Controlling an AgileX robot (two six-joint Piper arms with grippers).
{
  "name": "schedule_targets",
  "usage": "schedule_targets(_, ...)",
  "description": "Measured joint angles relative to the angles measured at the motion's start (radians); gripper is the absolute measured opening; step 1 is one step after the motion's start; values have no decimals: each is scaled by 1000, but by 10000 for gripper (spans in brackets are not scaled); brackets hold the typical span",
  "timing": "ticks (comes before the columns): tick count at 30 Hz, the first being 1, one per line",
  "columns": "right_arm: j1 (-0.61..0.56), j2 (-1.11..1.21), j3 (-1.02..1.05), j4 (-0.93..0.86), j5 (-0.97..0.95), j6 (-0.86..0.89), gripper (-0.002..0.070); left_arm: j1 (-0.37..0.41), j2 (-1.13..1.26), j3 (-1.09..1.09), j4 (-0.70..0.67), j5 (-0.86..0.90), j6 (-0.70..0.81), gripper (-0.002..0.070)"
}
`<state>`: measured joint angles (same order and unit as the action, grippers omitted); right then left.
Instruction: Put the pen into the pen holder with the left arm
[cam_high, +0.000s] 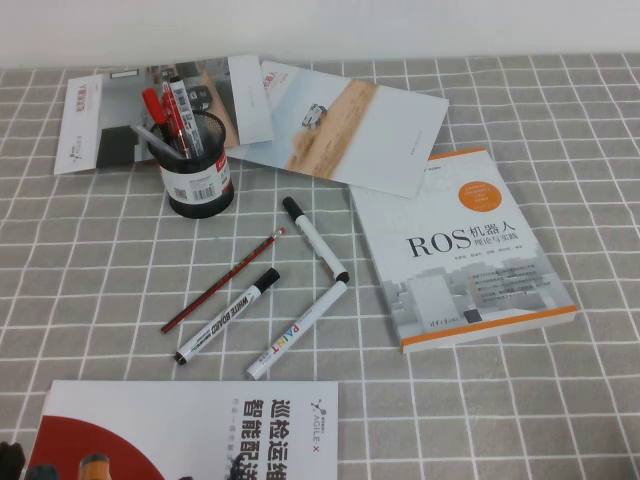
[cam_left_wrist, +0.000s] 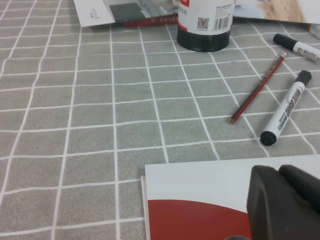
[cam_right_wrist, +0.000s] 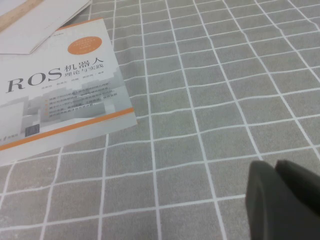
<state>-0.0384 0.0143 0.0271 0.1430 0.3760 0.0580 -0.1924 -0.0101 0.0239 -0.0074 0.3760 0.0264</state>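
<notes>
The pen (cam_high: 224, 280), a thin dark-red pencil with a pale eraser end, lies flat on the checked cloth, slanting in front of the pen holder; it also shows in the left wrist view (cam_left_wrist: 257, 90). The pen holder (cam_high: 196, 172), a black mesh cup with a white barcode label, stands upright at the back left with several pens in it; its base shows in the left wrist view (cam_left_wrist: 204, 27). My left gripper (cam_left_wrist: 279, 171) is shut and empty, low over a red-and-white booklet, well short of the pen. My right gripper (cam_right_wrist: 276, 165) is shut and empty over bare cloth.
Three white markers (cam_high: 228, 315) (cam_high: 296, 330) (cam_high: 313, 238) lie beside the pen. A ROS book (cam_high: 460, 250) lies to the right. Brochures (cam_high: 350, 120) lie behind the holder. The red-and-white booklet (cam_high: 190, 430) lies at the front left edge.
</notes>
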Motion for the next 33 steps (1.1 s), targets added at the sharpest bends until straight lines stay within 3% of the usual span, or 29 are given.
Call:
schedule_targets(26,0,0,0,0,0,0,-15,0,0,0,-24,-74,-2,-4)
schedule_targets(33,0,0,0,0,0,0,-15,0,0,0,-142,-198,-158,-4)
